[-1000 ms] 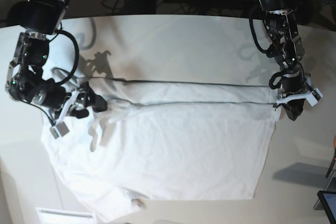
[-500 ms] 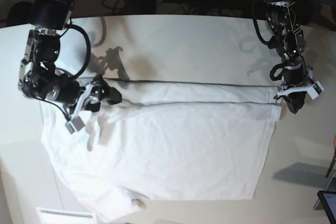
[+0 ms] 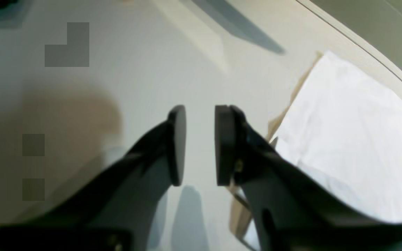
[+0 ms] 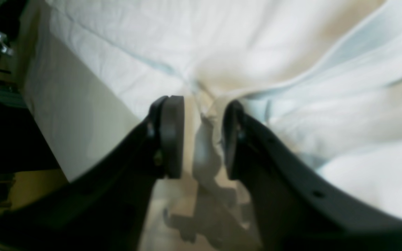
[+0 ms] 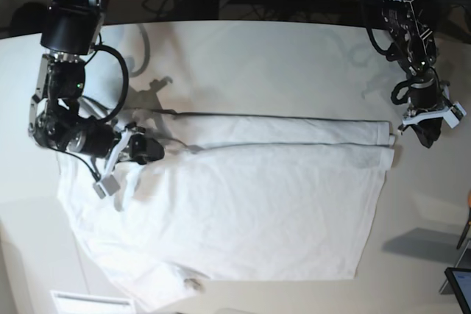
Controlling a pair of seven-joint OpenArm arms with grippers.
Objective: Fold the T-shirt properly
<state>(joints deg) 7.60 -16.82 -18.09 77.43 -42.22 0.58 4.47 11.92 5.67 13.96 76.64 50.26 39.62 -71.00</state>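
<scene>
**Shirt spread on tabletop, right claw over a fold**

The T-shirt (image 5: 243,204) lies flat across the tabletop (image 5: 257,64), its small neck label (image 5: 195,282) near the front edge, unreadable. The right gripper (image 4: 201,139) is closing over bunched fabric. The left gripper (image 3: 199,146) hovers beside the hem, narrowly parted, empty.

shirt (image 5: 243,211) | white, wrinkled | flat on table, far edge folded over in long band | sleeve bunched at view's left | small label near front edge
</scene>
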